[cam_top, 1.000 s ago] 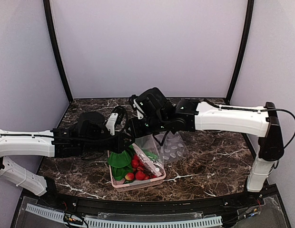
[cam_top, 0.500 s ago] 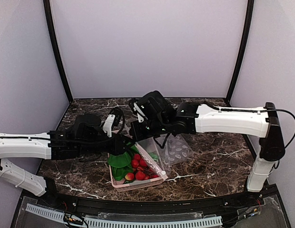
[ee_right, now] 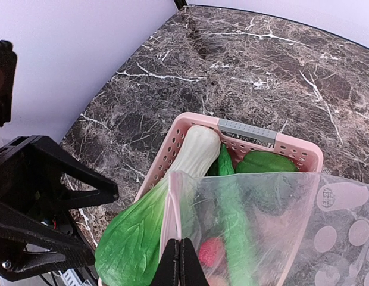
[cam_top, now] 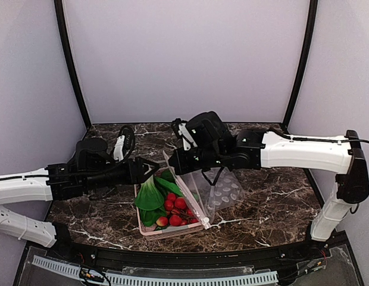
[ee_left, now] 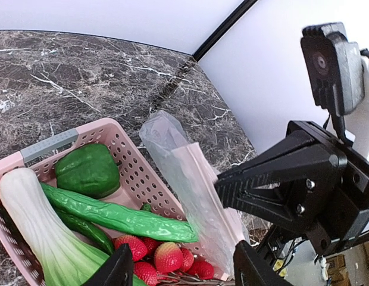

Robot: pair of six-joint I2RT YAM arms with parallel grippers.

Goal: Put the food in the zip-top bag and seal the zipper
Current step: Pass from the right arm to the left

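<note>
Left claw (ee_left: pixel 181 269) agape — right claw (ee_right: pixel 180 262) clenched

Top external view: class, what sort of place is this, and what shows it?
Probably a robot test booth: plain walls enclose a marble-look table, with two white robot arms reaching toward a pink basket of toy food.

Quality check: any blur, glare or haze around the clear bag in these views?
Top view: evenly lit, sharp, the clear floppy plastic bag barely stands out from the dark marble table. Left wrist view: sharp, the bag looks milky, no glare. Right wrist view: the bag's film hazes what lies in the pink slatted basket.
</note>
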